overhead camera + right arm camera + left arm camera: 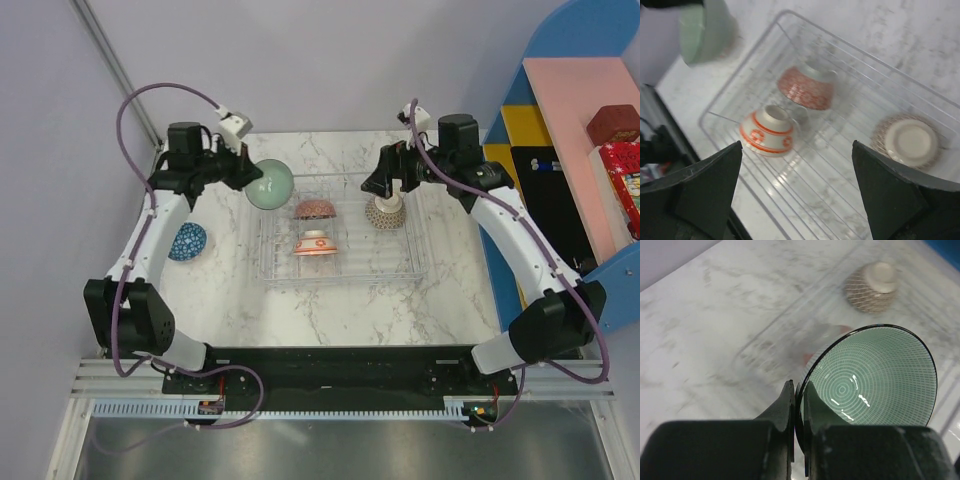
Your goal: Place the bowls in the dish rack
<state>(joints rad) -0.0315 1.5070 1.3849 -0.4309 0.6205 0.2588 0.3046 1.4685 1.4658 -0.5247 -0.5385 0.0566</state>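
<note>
My left gripper (248,172) (799,390) is shut on the rim of a pale green bowl (270,185) (875,375), which hangs tilted above the far left corner of the clear dish rack (340,281) (735,75). Inside the rack, upside down, lie a red patterned bowl (314,209) (807,87), a white bowl with orange bands (314,244) (769,131) and a beige lattice bowl (384,212) (910,142) (872,285). A blue bowl (187,241) rests on the table left of the rack. Above the rack's far right end, beside the beige bowl, my right gripper (383,186) (797,146) stands open and holds nothing.
A blue, yellow and pink shelf unit (570,110) with a red box (612,125) stands off the table's right edge. A pale wall closes the far side, and a metal post (115,65) runs along the left.
</note>
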